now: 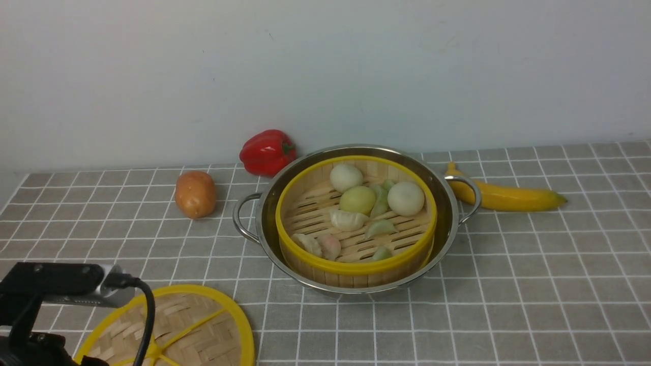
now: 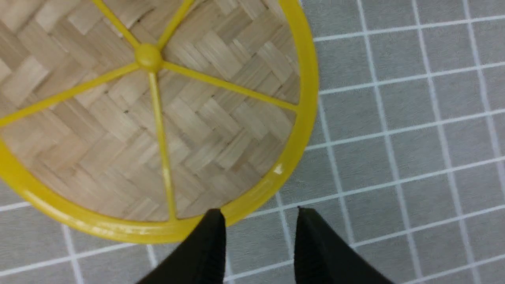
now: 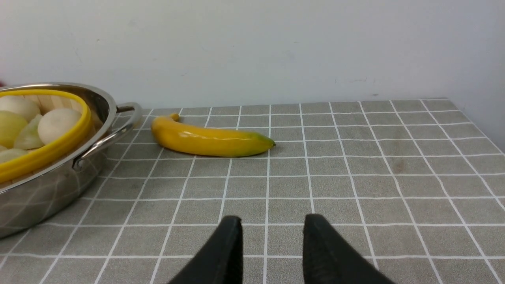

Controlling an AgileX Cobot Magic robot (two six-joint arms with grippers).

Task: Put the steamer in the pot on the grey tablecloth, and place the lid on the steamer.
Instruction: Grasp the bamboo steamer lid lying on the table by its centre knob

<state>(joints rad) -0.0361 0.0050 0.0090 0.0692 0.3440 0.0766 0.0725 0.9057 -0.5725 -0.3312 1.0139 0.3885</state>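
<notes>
The steamer [image 1: 356, 268], a bamboo basket with a yellow rim, sits inside the shiny pot [image 1: 447, 203] on the grey tablecloth [image 1: 508, 284], with buns and dumplings in it. At the front left the lid [image 1: 203, 325] lies flat on the cloth. My left arm [image 1: 51, 284] hangs over the lid's near side. In the left wrist view my left gripper [image 2: 260, 213] is open above the cloth just outside the lid [image 2: 217, 130], one fingertip over its yellow rim. My right gripper [image 3: 273, 219] is open and empty, low over the cloth to the right of the pot [image 3: 47, 193].
A red pepper [image 1: 267, 151] and a potato [image 1: 195, 193] lie behind and left of the pot. A banana [image 1: 503, 195] lies at its right handle. A pale wall closes off the back of the table.
</notes>
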